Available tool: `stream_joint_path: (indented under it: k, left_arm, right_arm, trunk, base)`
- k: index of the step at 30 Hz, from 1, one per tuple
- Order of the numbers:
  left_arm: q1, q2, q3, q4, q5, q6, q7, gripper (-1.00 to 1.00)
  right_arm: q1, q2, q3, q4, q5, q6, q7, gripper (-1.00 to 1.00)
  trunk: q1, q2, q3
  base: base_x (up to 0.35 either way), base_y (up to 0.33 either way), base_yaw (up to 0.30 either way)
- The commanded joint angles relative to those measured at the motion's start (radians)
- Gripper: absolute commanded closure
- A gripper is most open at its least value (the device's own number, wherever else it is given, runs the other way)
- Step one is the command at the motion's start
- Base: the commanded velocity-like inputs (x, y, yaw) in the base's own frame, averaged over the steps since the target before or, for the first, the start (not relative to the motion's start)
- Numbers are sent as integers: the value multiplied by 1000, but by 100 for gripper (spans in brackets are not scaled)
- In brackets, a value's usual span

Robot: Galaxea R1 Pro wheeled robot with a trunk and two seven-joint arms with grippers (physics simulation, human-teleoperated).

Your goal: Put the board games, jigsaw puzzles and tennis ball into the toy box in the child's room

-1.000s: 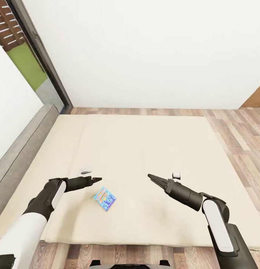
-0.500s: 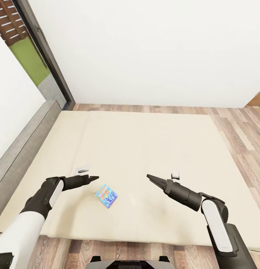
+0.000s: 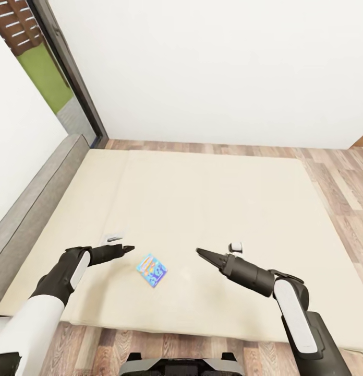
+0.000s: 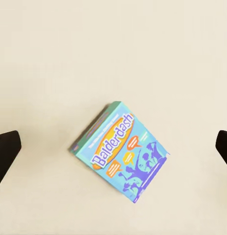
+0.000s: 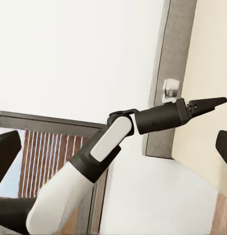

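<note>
Both grippers hover over the bed [image 3: 202, 198], left [image 3: 130, 248] and right [image 3: 198, 252], fingers spread wide and empty. Between them a small blue game [image 3: 152, 269] lies flat on the mattress.

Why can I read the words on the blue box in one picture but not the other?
Left wrist view: the box looks big and sharp, so "Balderdash" reads clearly. Head view: the same box looks tiny on the bed, its print just a blur of colour.
</note>
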Motion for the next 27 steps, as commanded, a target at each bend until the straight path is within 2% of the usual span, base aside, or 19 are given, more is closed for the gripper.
stream_joint_path:
  k: [1,6,10,27]
  left_arm:
    - [-1,-1,2,0,3,7,0,-100]
    - [-1,-2,2,0,4,6,4,-100]
    - [-1,-2,2,0,4,5,4,-100]
    - [-1,-3,1,0,4,5,0,-100]
  right_arm:
    - [-1,0,3,0,2,6,25,-100]
    - [0,-1,16,-1,3,8,120,-100]
    - [0,-8,17,-1,4,5,163,-100]
    - [1,-17,4,-1,4,-5,186,-100]
  trunk:
    - [0,-2,-3]
    - [0,-2,-11]
    - [0,-2,-18]
    - [0,-2,-43]
  base:
    - [0,0,79]
    - [0,0,83]
    - [0,0,89]
    - [0,0,105]
